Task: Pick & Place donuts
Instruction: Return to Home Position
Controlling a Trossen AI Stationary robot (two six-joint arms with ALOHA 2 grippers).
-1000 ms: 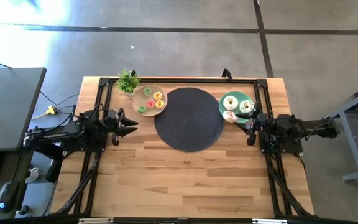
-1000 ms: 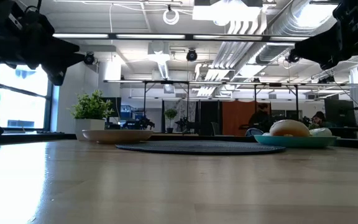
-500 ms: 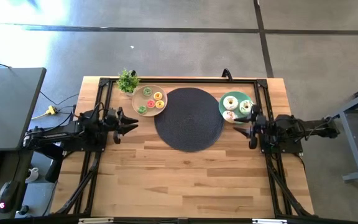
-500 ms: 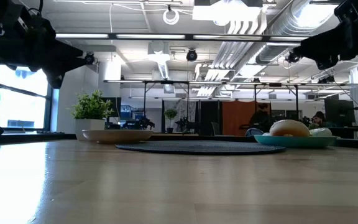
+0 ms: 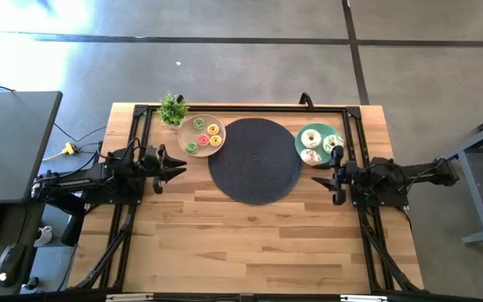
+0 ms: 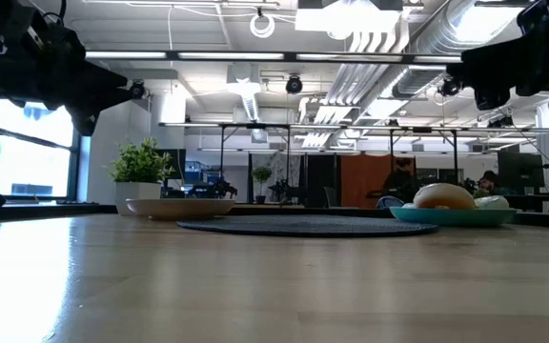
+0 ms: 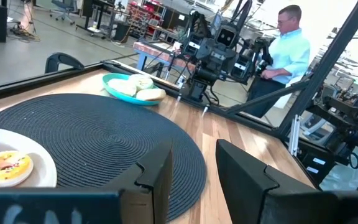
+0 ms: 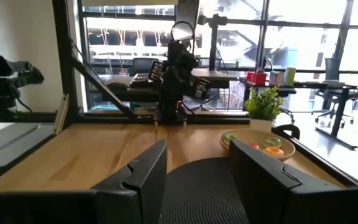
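Several mini donuts, green, yellow and red (image 5: pixel 202 134), lie on a beige plate (image 5: pixel 184 139) at the far left of the black mat (image 5: pixel 254 159). Three larger donuts, two white (image 5: pixel 311 137) and one pink (image 5: pixel 310 156), lie on a teal plate (image 5: pixel 301 146) at the mat's right. My left gripper (image 5: pixel 179 166) hovers open left of the mat, just near of the beige plate; its wrist view shows a yellow donut (image 7: pixel 5 165) close by. My right gripper (image 5: pixel 318 179) hovers open right of the mat, just near of the teal plate; it (image 8: pixel 197 149) looks across at the beige plate (image 8: pixel 286 154).
A small potted plant (image 5: pixel 173 108) stands at the far edge beside the beige plate. A black frame (image 5: pixel 241 109) runs along the table's far edge and sides. The near half of the wooden table (image 5: pixel 241 243) is bare. A person (image 7: pixel 284 43) stands beyond the table's right side.
My right gripper has drawn back from the near rim of the teal plate toward the table's near edge and now sits beside the mat. The left arm and the donuts have kept still.
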